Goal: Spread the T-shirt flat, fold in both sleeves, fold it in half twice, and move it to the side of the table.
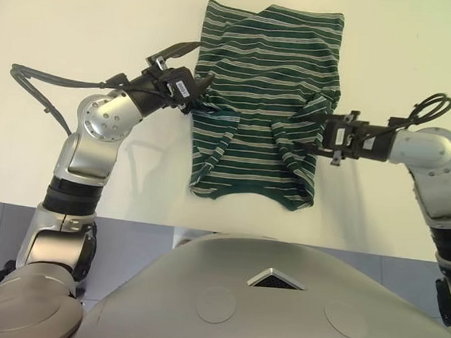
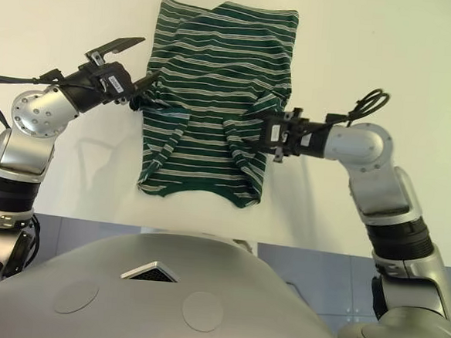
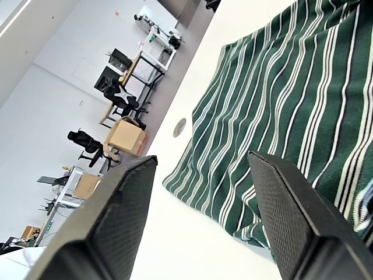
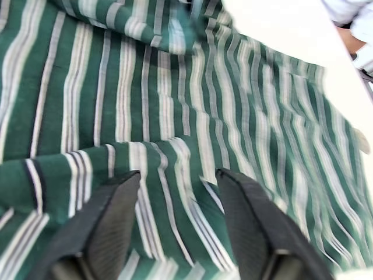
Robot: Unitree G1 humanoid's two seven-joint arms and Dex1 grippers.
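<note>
While the T-shirt (image 1: 266,87) lies across the middle of the table (image 1: 81,20), sleeves seemingly in, L gripper (image 1: 200,67) and R gripper (image 1: 305,144) flank it, both spread; 1st half-fold looks next, needing shoulder pinches.

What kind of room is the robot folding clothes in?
Probably a robotics lab or workshop. Beyond the white table with the striped T-shirt there is a big open floor with workbenches, office chairs and cardboard boxes.

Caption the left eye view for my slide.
Left gripper and right gripper at either side of a partly folded green striped T-shirt on a white table.
</note>
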